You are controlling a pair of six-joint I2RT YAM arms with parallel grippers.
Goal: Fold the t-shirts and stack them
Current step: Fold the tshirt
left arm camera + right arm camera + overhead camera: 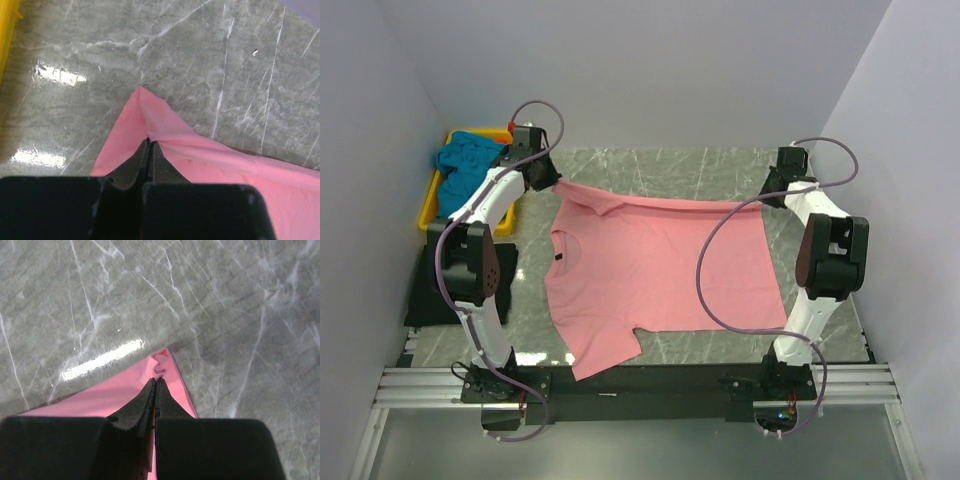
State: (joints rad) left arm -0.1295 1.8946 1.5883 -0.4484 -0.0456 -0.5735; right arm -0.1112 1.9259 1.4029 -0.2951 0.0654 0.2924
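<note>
A: The fingers?
B: Left fingers [149,150] clamped tight on one far corner of the pink shirt [660,270], right fingers [155,390] on the other.
A: And the shirt?
B: Spread on the tabletop [650,170] between the arms; blue shirt [465,165] in the yellow tray [428,205].

text: none readable | labels: small black tag at the pink shirt's collar | brands: none | numbers: none | signs: none

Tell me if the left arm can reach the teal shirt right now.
Probably not yet: the left tool is shut on a corner of the pink shirt. Once released, the teal shirt in the yellow tray lies close beside it, nothing between.
</note>
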